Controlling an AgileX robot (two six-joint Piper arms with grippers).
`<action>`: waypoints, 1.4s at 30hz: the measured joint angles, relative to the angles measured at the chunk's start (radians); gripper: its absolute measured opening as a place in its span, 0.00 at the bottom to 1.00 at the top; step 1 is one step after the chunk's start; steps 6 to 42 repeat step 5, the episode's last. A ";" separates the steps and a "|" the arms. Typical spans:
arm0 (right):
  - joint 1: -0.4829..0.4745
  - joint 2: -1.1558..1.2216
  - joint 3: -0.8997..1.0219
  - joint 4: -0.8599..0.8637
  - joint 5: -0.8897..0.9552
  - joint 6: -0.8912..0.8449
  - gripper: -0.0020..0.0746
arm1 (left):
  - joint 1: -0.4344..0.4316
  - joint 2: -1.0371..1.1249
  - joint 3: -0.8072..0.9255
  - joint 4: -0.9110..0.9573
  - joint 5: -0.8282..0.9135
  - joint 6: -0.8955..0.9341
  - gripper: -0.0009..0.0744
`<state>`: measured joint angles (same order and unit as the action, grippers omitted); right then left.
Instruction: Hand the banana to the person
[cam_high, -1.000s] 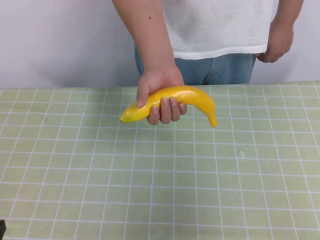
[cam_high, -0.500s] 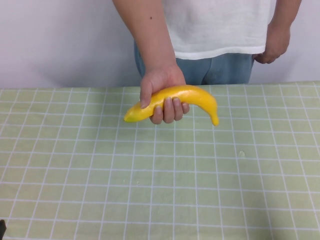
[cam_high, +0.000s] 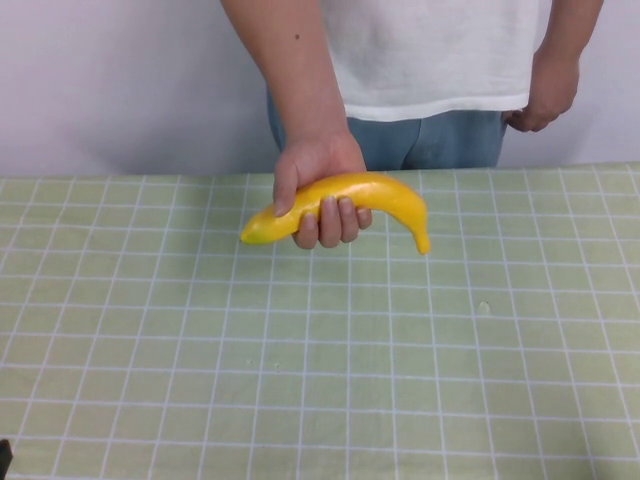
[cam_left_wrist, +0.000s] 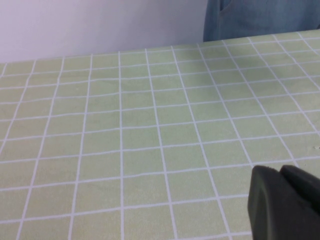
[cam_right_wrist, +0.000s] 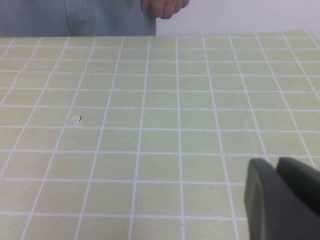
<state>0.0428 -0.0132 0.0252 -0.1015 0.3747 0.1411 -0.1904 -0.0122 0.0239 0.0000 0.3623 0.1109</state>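
The person (cam_high: 430, 50), in a white T-shirt and blue jeans, stands behind the far edge of the table. Their hand (cam_high: 315, 160) grips the yellow banana (cam_high: 380, 190) round its middle and holds it level just above the table's far part, pointed tip to the right. My left gripper (cam_left_wrist: 280, 172) is shut and empty, low over the near left of the table, far from the banana. My right gripper (cam_right_wrist: 276, 165) is shut and empty, low over the near right. The banana shows in neither wrist view. The jeans (cam_left_wrist: 260, 17) show in the left wrist view.
A green checked cloth (cam_high: 300, 360) covers the whole table. A small pale speck (cam_high: 484, 308) lies on it right of the middle and also shows in the right wrist view (cam_right_wrist: 76, 119). The person's other hand (cam_high: 540, 95) hangs at their side. A white wall stands behind.
The person's hand with the banana drifted slightly right, then back left to about where it was. My right gripper has moved down and sideways; my left has not moved.
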 joint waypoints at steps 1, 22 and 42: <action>-0.001 0.000 0.000 0.000 0.000 0.000 0.02 | 0.000 0.000 0.000 0.000 0.000 0.000 0.01; -0.001 0.000 0.000 0.000 0.002 0.001 0.02 | 0.000 0.000 0.000 0.000 0.000 0.000 0.01; -0.001 0.000 0.000 0.000 0.002 0.001 0.02 | 0.000 0.000 0.000 0.000 0.000 0.000 0.01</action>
